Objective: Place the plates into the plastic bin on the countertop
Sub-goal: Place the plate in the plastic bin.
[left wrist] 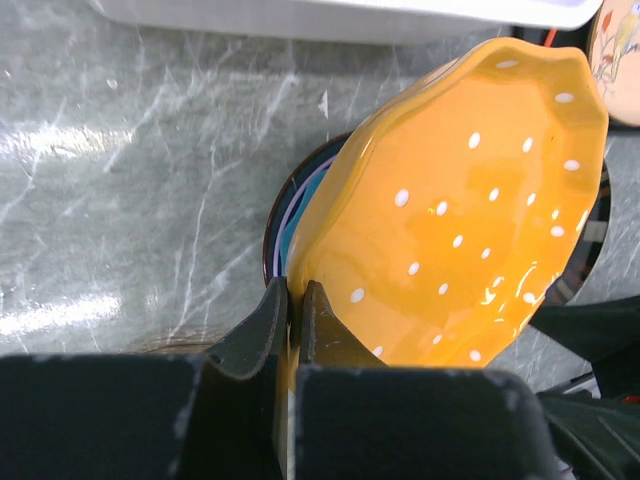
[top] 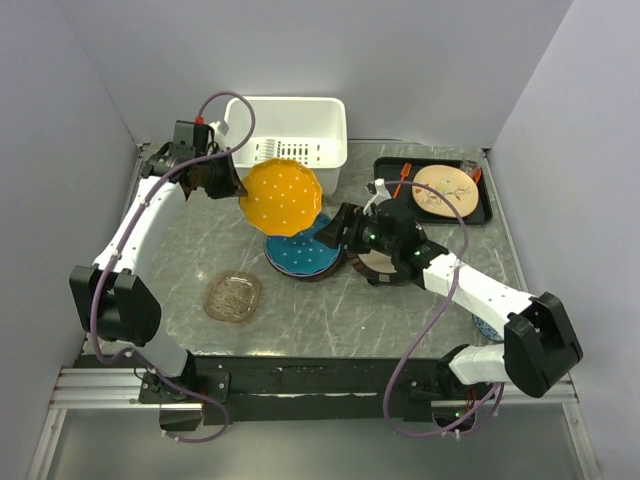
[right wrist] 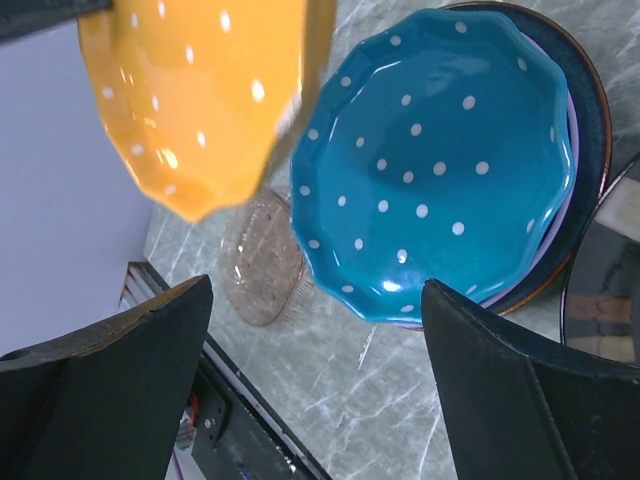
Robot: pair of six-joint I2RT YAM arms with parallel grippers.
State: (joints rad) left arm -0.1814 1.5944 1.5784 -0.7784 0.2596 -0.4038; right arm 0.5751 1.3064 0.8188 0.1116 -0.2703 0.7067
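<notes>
Next, lift the orange dotted plate into the plastic bin

Pinched thinly at the rim between the left gripper's pressed jaws and hanging tilted above the stack, just in front of the bin. Raise clear of the near wall first, then swing back, level out and lower onto the slotted base before letting go. Move slowly to avoid a slip from so small a pinch. Hold the right gripper, jaws spread wide over the teal plate, out of the path.

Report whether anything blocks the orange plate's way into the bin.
Nothing visible does. The left gripper holds the orange plate by its rim, raised over the stack beside the bin; only the bin's near wall must be cleared.
</notes>
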